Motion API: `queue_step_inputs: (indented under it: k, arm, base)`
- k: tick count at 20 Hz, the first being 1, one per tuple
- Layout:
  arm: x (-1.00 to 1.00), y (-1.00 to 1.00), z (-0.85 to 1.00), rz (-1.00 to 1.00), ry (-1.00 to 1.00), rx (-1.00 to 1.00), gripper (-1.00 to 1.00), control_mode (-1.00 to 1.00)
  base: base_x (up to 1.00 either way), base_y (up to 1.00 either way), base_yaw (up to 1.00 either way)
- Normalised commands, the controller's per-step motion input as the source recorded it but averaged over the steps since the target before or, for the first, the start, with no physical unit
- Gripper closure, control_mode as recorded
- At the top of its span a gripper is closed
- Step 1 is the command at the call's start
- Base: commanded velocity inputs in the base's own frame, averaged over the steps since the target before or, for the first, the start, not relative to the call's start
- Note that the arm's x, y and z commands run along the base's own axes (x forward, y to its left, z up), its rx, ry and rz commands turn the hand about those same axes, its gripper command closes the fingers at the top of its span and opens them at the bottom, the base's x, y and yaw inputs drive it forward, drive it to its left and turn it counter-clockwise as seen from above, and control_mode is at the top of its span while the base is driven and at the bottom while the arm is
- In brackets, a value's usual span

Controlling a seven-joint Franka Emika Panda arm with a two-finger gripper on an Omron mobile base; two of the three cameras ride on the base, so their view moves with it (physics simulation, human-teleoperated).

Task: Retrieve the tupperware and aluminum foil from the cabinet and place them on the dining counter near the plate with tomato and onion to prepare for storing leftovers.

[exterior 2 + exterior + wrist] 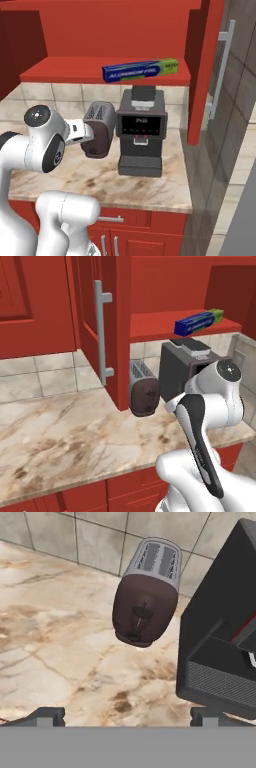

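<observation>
The aluminum foil point(198, 322) point(140, 71), a dark blue carton with a green end, lies on the red shelf point(160, 326) point(70, 70) of the open cabinet point(120, 316). The cabinet's door point(90, 311) point(205, 65) stands swung out, with its grey bar handle point(102, 331) point(221, 70) showing. My gripper point(127, 717) is open and empty, low over the marble worktop, below the shelf. It faces the toaster, and its fingertips point(47, 716) stand wide apart. The tupperware, the plate and the dining counter are out of view.
A brown toaster point(144, 388) point(98, 130) point(145, 594) and a black coffee machine point(182, 368) point(142, 132) point(225, 642) stand on the beige marble worktop point(60, 431) point(100, 182) under the shelf. A tiled wall point(45, 373) runs behind it, with red drawers below.
</observation>
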Motion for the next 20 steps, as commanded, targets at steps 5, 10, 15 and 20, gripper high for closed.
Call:
queue_step_inputs:
  k: [5, 10, 15, 20]
  arm:
    - [0.04, -0.07, 0.00, 0.00, -0.04, 0.00, -1.00, -1.00]
    - [0.04, -0.06, 0.10, -0.10, -0.23, -0.02, -1.00, -1.00]
    - [0.18, 0.00, 0.53, -0.18, -0.41, -0.02, -1.00, -1.00]
    - [0.35, 0.00, 0.67, -0.17, -0.34, 0.00, -1.00, -1.00]
  base:
    - [0.17, -0.15, 0.10]
    - [0.00, 0.00, 0.00]
    - [0.00, 0.00, 0.00]
    - [0.00, 0.00, 0.00]
